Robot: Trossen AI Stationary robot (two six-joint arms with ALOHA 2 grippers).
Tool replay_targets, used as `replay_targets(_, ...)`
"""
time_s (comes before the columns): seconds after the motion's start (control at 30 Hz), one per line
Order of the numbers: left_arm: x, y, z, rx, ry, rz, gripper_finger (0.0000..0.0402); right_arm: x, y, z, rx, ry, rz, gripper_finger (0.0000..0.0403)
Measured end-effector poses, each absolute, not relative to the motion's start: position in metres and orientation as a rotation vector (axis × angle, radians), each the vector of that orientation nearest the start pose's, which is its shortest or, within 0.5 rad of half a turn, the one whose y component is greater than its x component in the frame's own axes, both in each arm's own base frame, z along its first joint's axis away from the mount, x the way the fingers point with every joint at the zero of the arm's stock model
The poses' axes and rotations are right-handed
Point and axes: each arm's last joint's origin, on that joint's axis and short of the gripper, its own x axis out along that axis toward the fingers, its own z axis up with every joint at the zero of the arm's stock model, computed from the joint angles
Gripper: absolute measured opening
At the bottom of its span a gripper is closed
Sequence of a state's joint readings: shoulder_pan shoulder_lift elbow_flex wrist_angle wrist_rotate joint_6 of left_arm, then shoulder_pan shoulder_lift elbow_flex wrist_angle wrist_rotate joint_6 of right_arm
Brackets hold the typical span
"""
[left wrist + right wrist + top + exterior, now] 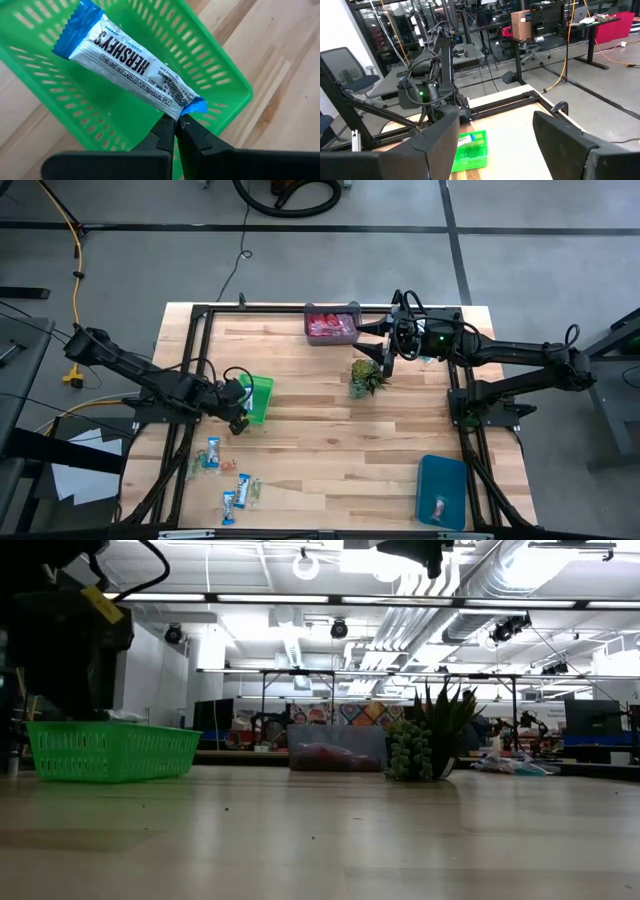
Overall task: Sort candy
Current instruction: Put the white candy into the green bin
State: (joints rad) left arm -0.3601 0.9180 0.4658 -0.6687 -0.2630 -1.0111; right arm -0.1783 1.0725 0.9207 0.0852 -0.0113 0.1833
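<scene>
Your left pincer (pixel 176 122) pinches a blue-and-white candy bar (pixel 131 67) by its end, hanging above the green basket (pixel 220 65). Center it over the opening before releasing. The right pincer (pixel 495 135) waits spread near the plant (pixel 368 377).

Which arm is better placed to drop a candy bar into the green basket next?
Left: its gripper is shut on the candy bar over the green basket. The right gripper hangs open far off.

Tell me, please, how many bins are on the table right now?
3. The green basket, mid-left, under the left gripper holding a candy bar; the grey bin at the far edge by the right gripper; the blue bin near the front right corner. None seems hidden.
</scene>
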Motion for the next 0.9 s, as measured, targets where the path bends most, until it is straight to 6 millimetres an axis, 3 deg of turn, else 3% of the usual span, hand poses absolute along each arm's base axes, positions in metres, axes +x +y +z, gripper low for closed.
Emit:
replay_targets(0.63,0.163,-0.031,0.142,-0.504,1.239,0.440,0.0000,0.238,-0.042,0.351,0.189,0.050,-0.173,0.0250)
replay_targets(0.9,0.165,-0.028,0.137,-0.496,1.289,0.399,0.0001,0.238,-0.043,0.351,0.189,0.050,-0.173,0.0250)
